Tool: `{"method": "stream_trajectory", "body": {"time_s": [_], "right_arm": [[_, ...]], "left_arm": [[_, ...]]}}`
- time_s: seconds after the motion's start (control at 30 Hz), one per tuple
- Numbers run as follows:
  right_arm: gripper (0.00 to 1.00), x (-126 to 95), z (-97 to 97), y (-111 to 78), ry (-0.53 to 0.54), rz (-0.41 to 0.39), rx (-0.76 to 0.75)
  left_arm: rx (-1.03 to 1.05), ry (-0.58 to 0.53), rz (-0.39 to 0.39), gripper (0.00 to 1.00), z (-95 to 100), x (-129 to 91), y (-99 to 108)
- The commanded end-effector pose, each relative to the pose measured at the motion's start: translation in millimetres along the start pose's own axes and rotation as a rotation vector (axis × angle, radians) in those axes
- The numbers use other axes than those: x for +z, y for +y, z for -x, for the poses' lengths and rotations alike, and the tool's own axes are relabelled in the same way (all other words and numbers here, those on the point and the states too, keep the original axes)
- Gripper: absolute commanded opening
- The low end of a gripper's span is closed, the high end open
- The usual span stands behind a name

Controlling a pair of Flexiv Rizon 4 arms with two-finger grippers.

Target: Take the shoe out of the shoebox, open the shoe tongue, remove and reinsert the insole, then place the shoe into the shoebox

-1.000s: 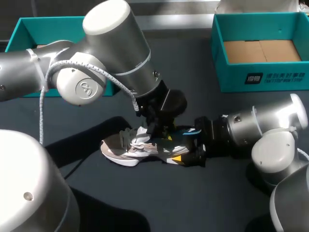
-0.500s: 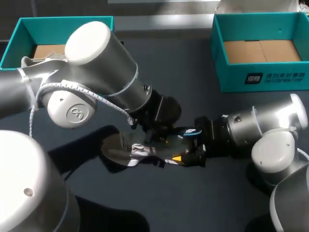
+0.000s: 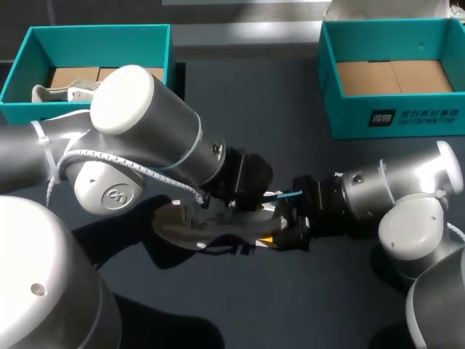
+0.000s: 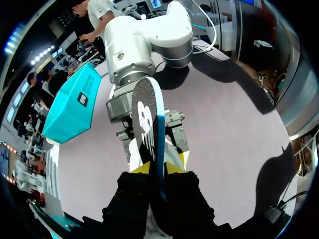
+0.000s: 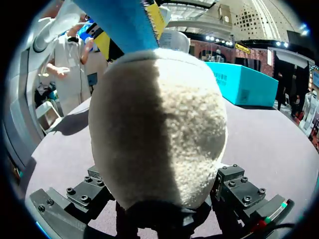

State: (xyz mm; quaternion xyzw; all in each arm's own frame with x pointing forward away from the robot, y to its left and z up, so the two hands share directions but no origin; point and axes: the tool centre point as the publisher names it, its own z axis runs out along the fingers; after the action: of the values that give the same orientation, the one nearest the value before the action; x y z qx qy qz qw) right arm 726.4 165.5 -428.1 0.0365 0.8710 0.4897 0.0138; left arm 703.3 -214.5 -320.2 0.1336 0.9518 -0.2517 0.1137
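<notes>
Overhead, shows the shoe [image 3: 182, 229] lying on the dark counter [image 3: 290, 305], well apart from the far-left shoebox [image 3: 94, 33] and the far-right shoebox [image 3: 392, 116]. Places the left arm [image 3: 145, 145] over the shoe's opening and the right hand [image 3: 287, 225] clamped on the heel from the side. Reveals only a blue sliver of the insole [image 3: 285, 195] above the collar.

Along the left wrist, shows the left hand [image 4: 162, 169] pinched closed on the insole, held upright and edge-on between the yellow tips.

Along the right wrist, shows little but the fleecy heel filling the space ahead of the right hand, with the insole rising above it.

Probable failures, as judged:
- buckling of the thin insole if driven off the line of the opening
- slipping from the narrow pinch
- dragging the shoe out of the heel clamp should the insole's toe end catch inside
</notes>
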Motion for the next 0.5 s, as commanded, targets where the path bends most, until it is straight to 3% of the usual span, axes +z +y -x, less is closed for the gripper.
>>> {"method": "stream_trajectory", "body": {"time_s": [0.03,0.2,0.5], "right_arm": [[0.0,5.1,0.9,-3.6,-0.003,-0.003,-0.001],[0.0,5.1,0.9,-3.6,-0.003,-0.003,-0.001],[0.0,5.1,0.9,-3.6,-0.003,-0.003,-0.001]], "left_arm": [[-0.003,0.003,0.002,0.0,0.8,0.7,0.1],[-0.02,0.019,-0.028,0.0,1.5,-17.0,-6.4],[-0.033,0.063,-0.132,0.0,17.0,-67.4,-38.7]]}}
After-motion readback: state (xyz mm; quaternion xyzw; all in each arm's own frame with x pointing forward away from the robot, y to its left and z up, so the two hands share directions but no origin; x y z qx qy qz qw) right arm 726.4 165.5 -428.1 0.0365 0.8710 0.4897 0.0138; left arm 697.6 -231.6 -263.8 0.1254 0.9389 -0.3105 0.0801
